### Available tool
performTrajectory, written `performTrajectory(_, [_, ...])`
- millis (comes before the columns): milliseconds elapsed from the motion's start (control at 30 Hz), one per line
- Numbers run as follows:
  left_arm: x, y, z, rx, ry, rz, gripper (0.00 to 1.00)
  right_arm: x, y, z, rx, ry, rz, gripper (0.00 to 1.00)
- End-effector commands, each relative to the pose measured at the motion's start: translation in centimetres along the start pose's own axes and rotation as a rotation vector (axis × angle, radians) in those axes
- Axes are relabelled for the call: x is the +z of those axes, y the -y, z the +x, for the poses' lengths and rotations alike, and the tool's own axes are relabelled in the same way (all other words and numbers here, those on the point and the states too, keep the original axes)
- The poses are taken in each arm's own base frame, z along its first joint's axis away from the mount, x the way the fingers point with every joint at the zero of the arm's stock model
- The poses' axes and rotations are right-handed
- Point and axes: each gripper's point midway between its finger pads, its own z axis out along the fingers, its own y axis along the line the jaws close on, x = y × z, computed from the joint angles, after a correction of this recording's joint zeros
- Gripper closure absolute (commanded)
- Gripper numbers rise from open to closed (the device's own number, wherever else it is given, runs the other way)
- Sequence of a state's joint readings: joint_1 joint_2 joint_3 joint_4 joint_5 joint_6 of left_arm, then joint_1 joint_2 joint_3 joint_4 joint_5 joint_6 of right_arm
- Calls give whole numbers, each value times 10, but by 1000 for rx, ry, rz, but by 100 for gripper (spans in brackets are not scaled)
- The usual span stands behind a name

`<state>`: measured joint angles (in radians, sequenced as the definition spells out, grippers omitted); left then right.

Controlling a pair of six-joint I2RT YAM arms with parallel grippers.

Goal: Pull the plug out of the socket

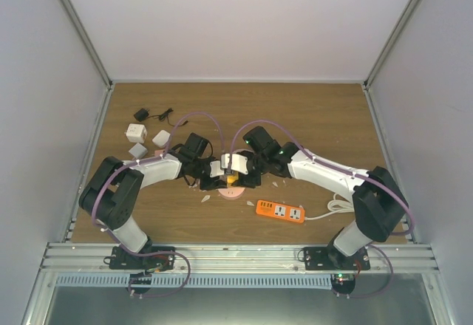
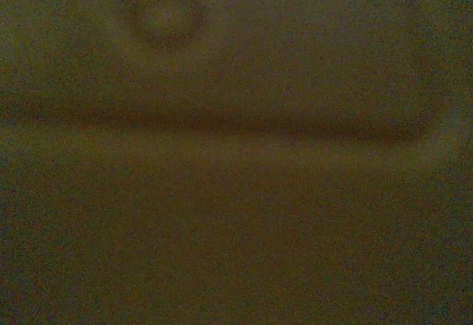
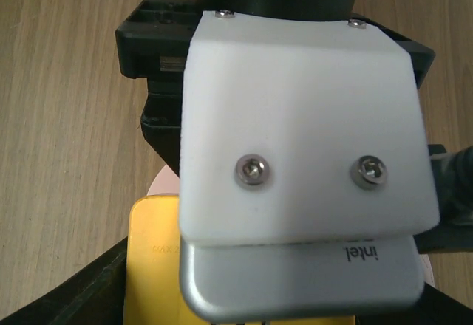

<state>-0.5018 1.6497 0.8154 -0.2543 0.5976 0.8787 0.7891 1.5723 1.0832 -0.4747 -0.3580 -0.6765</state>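
Here, mid-frame, left hand [image 1: 224,171] and right hand [image 1: 248,168] are crowding yellow plug [image 1: 231,180] on pink socket [image 1: 230,192], likely to brace and pull; grips untellable.

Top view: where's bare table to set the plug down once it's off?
Free: the far table from the adapter across to the right side; also the near patch between the left arm and the strip. Crowded: the middle, left gripper and right gripper over the socket; cubes far left.

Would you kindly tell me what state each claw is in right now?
Left claw: cannot be told; its camera view is dark.
Right claw: part shut; whether it grips the yellow plug cannot be told, the view of it is partly blocked.
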Motion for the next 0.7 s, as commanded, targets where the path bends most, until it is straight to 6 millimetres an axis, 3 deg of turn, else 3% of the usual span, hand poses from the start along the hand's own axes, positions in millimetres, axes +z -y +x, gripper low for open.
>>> performTrajectory(0, [12,34,78,-112,-289,79,52,-14,10,-37,-81,122,48,71])
performTrajectory(267, [11,28,68,-125,-261,67,50,-6,3,-21,-50,90,15,71])
performTrajectory(500, [-8,12,30,-132,-120,29,43,-14,12,-9,41,121,-7,71])
performTrajectory(667, [-33,-11,-1,-165,19,-9,31,-18,16,-3,84,136,-13,71])
